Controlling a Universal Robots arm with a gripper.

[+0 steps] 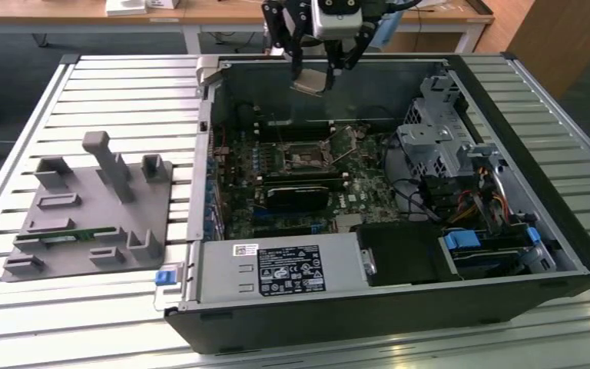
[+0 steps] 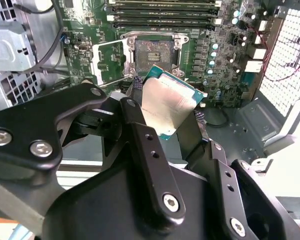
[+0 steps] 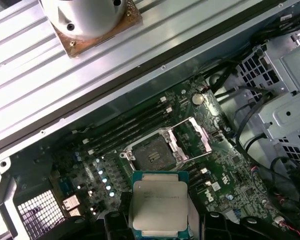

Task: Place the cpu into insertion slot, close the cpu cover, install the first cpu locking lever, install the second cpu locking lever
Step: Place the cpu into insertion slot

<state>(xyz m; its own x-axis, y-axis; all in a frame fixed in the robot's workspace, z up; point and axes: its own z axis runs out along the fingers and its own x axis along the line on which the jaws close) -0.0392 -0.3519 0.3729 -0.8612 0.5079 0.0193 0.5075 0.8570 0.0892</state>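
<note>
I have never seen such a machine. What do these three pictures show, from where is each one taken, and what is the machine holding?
This is one robot arm with a gripper, a two-fingered clamp, over an open computer case that lies on a slatted metal table. The exterior view comes from a camera off the arm and sees the whole scene. Both wrist views come from cameras that ride on the arm and look along the gripper. The gripper is shut on the cpu, a small square chip with a silver top, and holds it in the air above the green motherboard. Below, the insertion slot is bare and the cpu cover stands open beside it. At the exterior view's left, a grey holder block lies on the table.
</note>
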